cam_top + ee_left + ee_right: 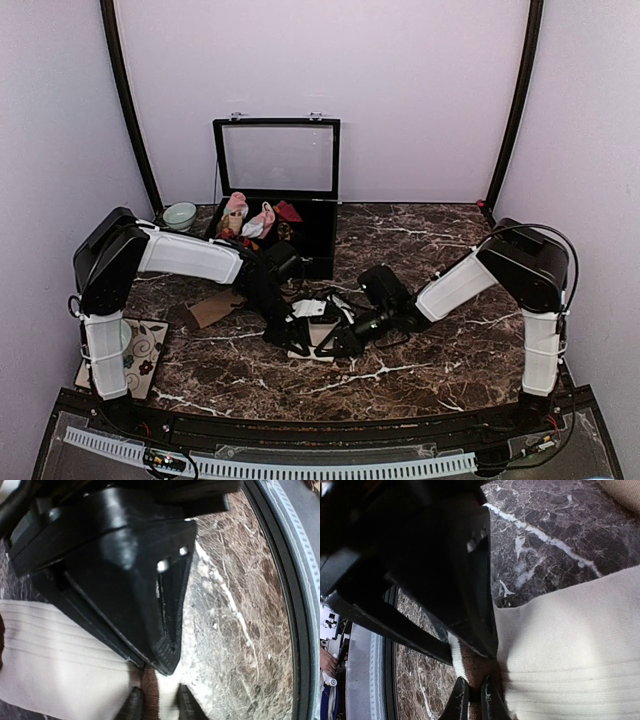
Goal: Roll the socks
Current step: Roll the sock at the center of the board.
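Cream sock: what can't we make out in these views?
- Top external: cream sock mostly under left gripper and right gripper; fold state unclear.
- Left wrist: left gripper fingertips cut by bottom edge; grip unconfirmed.
- Right wrist: tan fabric cut by top-right corner; unidentifiable.

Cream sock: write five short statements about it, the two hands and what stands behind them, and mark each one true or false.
1. The sock lies on the marble table. True.
2. The left hand hangs well away from the sock. False: its fingers sit on either side of the sock's brown-and-cream edge.
3. The right hand pinches a brown patch of the sock. True.
4. The box behind the arms is closed. False: its glass lid stands upright, open.
5. The bowl sits at the table's far right. False: it sits at the far left, beside the box.
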Available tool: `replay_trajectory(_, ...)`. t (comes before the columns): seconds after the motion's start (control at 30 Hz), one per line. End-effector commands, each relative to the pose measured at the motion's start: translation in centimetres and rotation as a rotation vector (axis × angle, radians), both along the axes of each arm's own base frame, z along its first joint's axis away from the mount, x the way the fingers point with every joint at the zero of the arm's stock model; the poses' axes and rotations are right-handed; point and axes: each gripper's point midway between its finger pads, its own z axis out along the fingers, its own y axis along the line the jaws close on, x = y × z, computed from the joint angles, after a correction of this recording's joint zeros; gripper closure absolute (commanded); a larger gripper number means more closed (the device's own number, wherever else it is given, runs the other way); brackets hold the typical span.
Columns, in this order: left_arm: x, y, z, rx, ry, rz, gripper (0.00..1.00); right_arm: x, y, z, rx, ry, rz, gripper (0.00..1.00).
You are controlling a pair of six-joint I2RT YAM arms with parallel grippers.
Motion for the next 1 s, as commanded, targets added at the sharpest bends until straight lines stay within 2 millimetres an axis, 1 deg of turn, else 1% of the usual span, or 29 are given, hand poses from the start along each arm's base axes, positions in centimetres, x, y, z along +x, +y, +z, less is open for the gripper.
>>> replay_trajectory(0.0, -2.0, 1.8, -2.8, 0.128, 0.062, -0.009, 0.86, -2.2, -5.9, -8.2, -0.342, 0.166, -0.099, 0.99)
replay_trajectory(0.03, -2.1, 1.9, -2.9, 0.135, 0.078, -0.004, 0.93, -2.0, -6.0, -8.0, -0.340, 0.148, -0.104, 0.96)
replay_trajectory(0.07, -2.2, 1.9, -2.9, 0.140, 0.098, -0.001, 0.97, -1.7, -5.9, -7.5, -0.326, 0.120, -0.112, 0.90)
replay_trajectory(0.1, -2.4, 2.0, -3.1, 0.146, 0.121, 0.002, 1.00, -1.4, -6.0, -7.0, -0.313, 0.091, -0.122, 0.82)
replay_trajectory(0.13, -2.5, 2.2, -3.2, 0.155, 0.146, 0.013, 1.00, -1.2, -6.1, -6.6, -0.300, 0.064, -0.131, 0.74)
replay_trajectory(0.17, -2.5, 2.3, -3.4, 0.163, 0.174, 0.022, 1.00, -1.0, -6.2, -6.2, -0.289, 0.034, -0.137, 0.63)
replay_trajectory(0.2, -2.5, 2.5, -3.5, 0.172, 0.205, 0.035, 1.00, -1.0, -6.3, -5.8, -0.278, 0.006, -0.140, 0.48)
replay_trajectory(0.23, -2.6, 2.7, -3.8, 0.181, 0.244, 0.048, 1.00, -0.9, -6.3, -5.3, -0.261, -0.028, -0.143, 0.19)
replay_trajectory(0.27, -2.6, 2.8, -3.8, 0.182, 0.280, 0.062, 1.00, -1.0, -6.4, -4.9, -0.248, -0.060, -0.147, 0.03)
replay_trajectory(0.3, -2.7, 3.0, -3.7, 0.186, 0.319, 0.077, 1.00, -0.9, -6.6, -4.4, -0.233, -0.097, -0.152, 0.01)
replay_trajectory(0.43, -3.0, 3.0, -3.7, 0.207, 0.467, 0.127, 1.00, -0.5, -7.4, -2.9, -0.216, -0.250, -0.198, 0.01)
replay_trajectory(0.57, -3.2, 3.3, -4.5, 0.253, 0.543, 0.157, 1.00, -0.1, -8.1, -1.1, -0.246, -0.470, -0.239, 0.01)
replay_trajectory(0.63, -3.1, 3.4, -4.8, 0.276, 0.555, 0.163, 1.00, 1.3, -9.1, 0.0, -0.282, -0.565, -0.326, 0.01)
replay_trajectory(0.7, -2.9, 3.5, -5.0, 0.282, 0.560, 0.172, 1.00, 2.4, -10.1, 2.1, -0.267, -0.635, -0.413, 0.01)
replay_trajectory(0.77, -2.8, 3.6, -5.0, 0.285, 0.565, 0.177, 1.00, 2.9, -10.9, 4.1, -0.217, -0.685, -0.485, 0.01)
replay_trajectory(0.83, -2.6, 3.8, -5.0, 0.289, 0.567, 0.183, 1.00, 4.4, -12.7, 5.8, -0.197, -0.698, -0.659, 0.01)
replay_trajectory(0.87, -2.6, 3.9, -5.0, 0.291, 0.567, 0.187, 1.00, 4.7, -13.3, 6.3, -0.176, -0.691, -0.713, 0.01)
replay_trajectory(0.93, -2.5, 3.9, -5.2, 0.297, 0.565, 0.191, 1.00, 4.4, -13.5, 7.5, -0.094, -0.687, -0.742, 0.01)
replay_trajectory(0.97, -2.4, 3.9, -5.2, 0.299, 0.562, 0.194, 1.00, 3.8, -13.1, 8.0, -0.051, -0.693, -0.701, 0.01)
